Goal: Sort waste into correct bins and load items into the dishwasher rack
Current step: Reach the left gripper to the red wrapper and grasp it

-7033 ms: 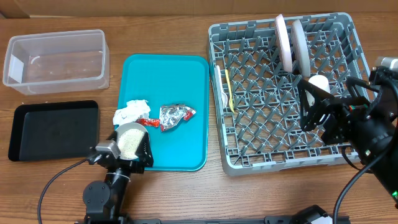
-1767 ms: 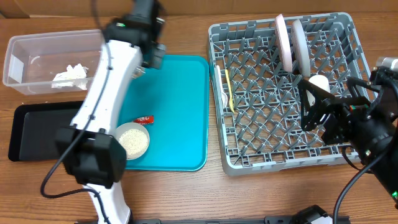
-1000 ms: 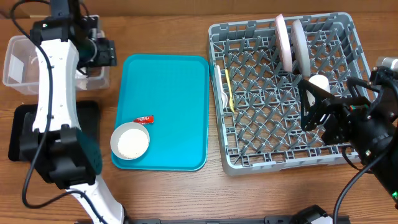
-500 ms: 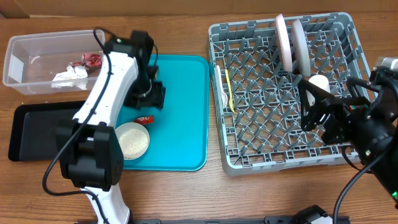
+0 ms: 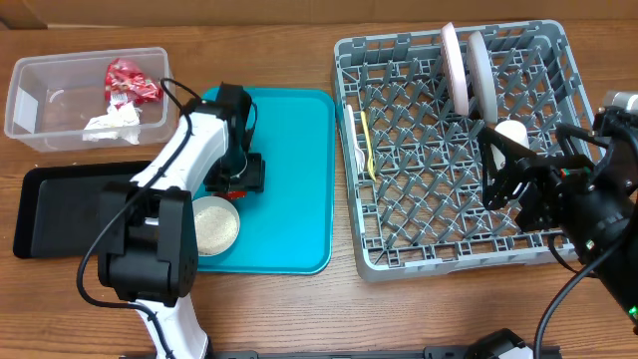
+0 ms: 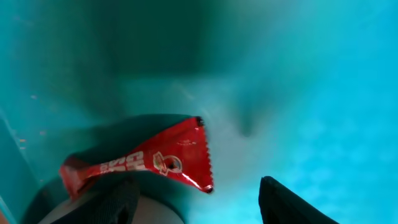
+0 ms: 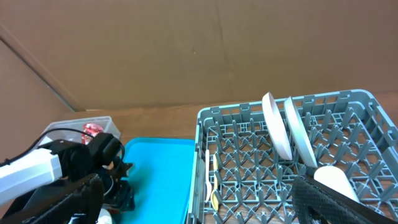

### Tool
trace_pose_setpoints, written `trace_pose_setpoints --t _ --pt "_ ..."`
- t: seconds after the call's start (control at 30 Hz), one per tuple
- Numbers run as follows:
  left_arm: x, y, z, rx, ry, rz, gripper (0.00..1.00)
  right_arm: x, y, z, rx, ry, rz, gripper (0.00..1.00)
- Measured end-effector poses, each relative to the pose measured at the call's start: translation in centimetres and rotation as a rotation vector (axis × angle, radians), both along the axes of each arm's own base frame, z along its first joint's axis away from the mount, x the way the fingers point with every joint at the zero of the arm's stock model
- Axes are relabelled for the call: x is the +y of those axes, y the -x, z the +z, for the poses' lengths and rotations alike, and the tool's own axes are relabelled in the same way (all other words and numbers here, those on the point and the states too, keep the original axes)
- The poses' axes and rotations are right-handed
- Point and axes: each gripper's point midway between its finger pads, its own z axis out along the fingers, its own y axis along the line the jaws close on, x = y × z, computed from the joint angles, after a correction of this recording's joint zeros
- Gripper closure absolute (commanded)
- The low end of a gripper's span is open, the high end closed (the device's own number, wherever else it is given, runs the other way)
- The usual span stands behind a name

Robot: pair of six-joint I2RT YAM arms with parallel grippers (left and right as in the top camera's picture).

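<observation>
On the left half of the counter, the left claw hangs low over the teal tray. Its two fingers are apart. The red wrapper lies flat on the tray, just beside one finger and not pinched. Right next to the wrapper, near the front left corner of the tray, sits the bowl with white rice in it.

At the back left corner of the counter stands the clear tub. Inside it lie the white napkin and a scrunched red and silver ball. The black tray lies in front of the tub, by the left edge.

On the right side of the counter sits the big grey rack. Two plates stand on edge side by side near its back. The yellow spoon and the white fork lie along its left side. The cup rests in the rack toward its right side.

The right claw hangs over the rack just in front of the cup. Its fingers are spread wide and it holds nothing.
</observation>
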Motion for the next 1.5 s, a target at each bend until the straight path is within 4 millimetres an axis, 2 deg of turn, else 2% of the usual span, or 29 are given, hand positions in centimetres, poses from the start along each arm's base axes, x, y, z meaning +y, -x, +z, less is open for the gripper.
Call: trace_pose_setpoints --t 0.03,0.17,0.37,0.53,0.77,0.87,0.9,1.03,1.13,1.2,1.33,1.5 --pt "0.1 0.1 -0.3 0.0 -0.003 0.0 0.38 0.0 0.0 0.0 -0.001 0.0 0.0 0.0" --pt "0.1 -0.2 -0.6 -0.019 -0.006 -0.001 0.6 0.0 0.0 0.0 0.0 0.0 0.0 0.0" --pt "0.2 -0.4 -0.6 -0.026 -0.01 -0.002 0.73 0.0 0.0 0.0 0.0 0.0 0.0 0.0" --pt "0.1 -1.0 -0.7 -0.053 -0.005 -0.008 0.94 0.0 0.0 0.0 0.0 0.0 0.0 0.0" --pt "-0.5 -3.2 -0.7 -0.14 0.019 -0.008 0.96 0.0 0.0 0.0 0.0 0.0 0.0 0.0" --pt "-0.7 -3.4 -0.7 -0.149 0.03 -0.008 0.96 0.0 0.0 0.0 0.0 0.0 0.001 0.0" --pt "-0.7 -3.2 -0.7 -0.142 0.033 -0.008 0.82 0.0 0.0 0.0 0.0 0.0 0.0 0.0" --pt "-0.4 -2.5 0.6 -0.09 0.017 -0.017 0.66 0.0 0.0 0.0 -0.001 0.0 0.0 0.0" --pt "-0.6 -4.1 2.4 -0.137 0.015 -0.027 0.37 0.0 0.0 0.0 0.0 0.0 0.0 0.0" --pt "-0.5 -4.8 3.2 -0.16 0.006 -0.035 0.24 0.0 0.0 0.0 0.0 0.001 0.001 0.0" --pt "0.6 -5.0 3.3 -0.167 -0.058 -0.049 0.22 0.0 0.0 0.0 0.0 0.0 0.0 0.0" --pt "2.3 -6.2 2.7 -0.22 -0.097 -0.021 0.26 0.0 0.0 0.0 0.0 0.0 0.0 0.0"
